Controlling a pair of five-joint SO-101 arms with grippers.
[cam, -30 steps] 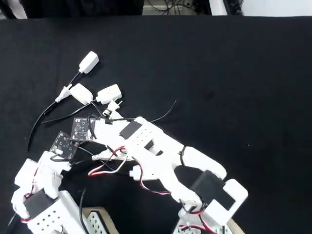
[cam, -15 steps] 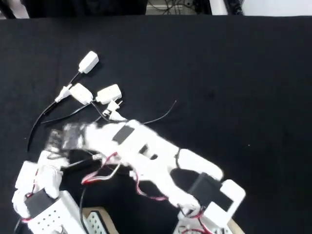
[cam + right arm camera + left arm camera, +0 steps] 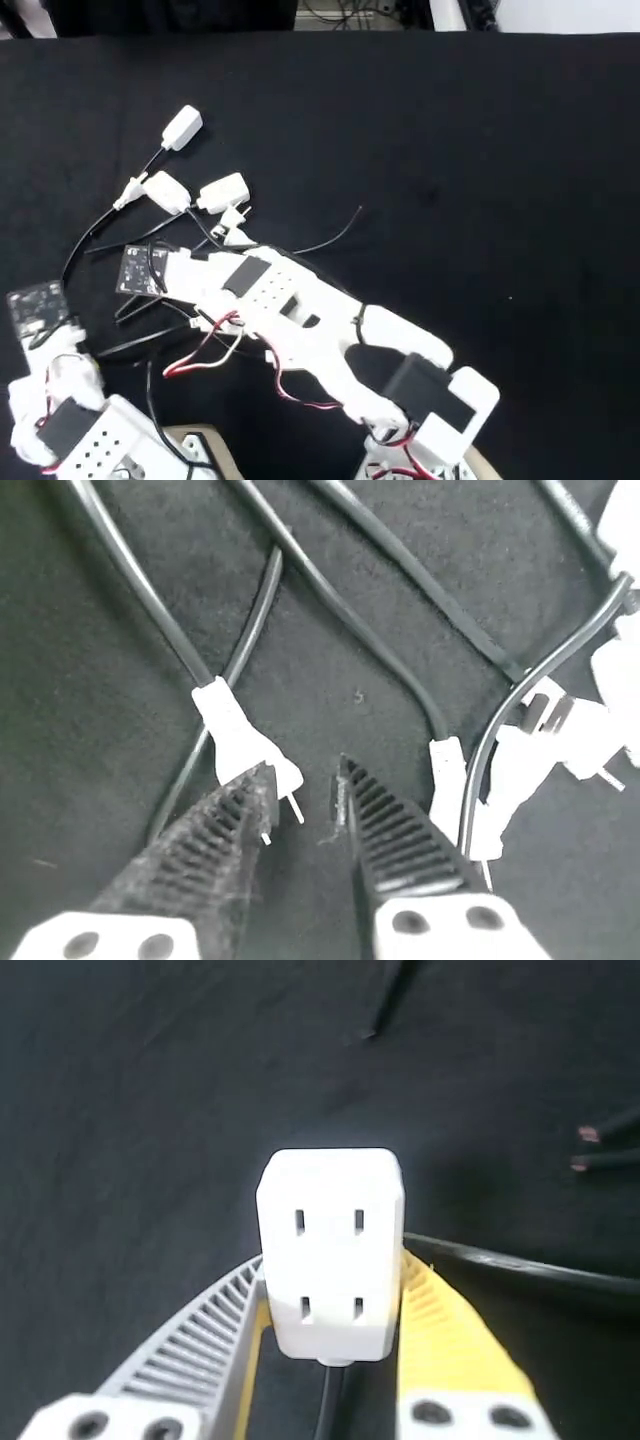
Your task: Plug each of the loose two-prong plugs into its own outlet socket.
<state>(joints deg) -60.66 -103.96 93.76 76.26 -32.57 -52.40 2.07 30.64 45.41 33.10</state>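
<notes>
My left gripper (image 3: 335,1260) is shut on a white outlet socket block (image 3: 330,1250) with two pairs of slots facing the camera; its black cord runs down between the fingers. My right gripper (image 3: 305,772) is open just above the cloth. A white two-prong plug (image 3: 240,742) lies beside one fingertip (image 3: 262,780), prongs toward the gap. Another plug (image 3: 448,778) and a cluster of white plugs (image 3: 545,735) lie farther off. In the high view, three white socket blocks (image 3: 182,127) (image 3: 165,190) (image 3: 224,192) and a plug (image 3: 232,218) lie at the left.
Black cloth covers the table (image 3: 480,200). Thin black cords (image 3: 95,230) cross around the plugs and beneath the right arm (image 3: 300,310). Two cut wire ends (image 3: 585,1148) lie near the held socket. The left arm (image 3: 60,400) is at the lower left corner.
The left arm has swung left, away from the right arm, toward the table's left edge. The right arm has shifted slightly left over the cords.
</notes>
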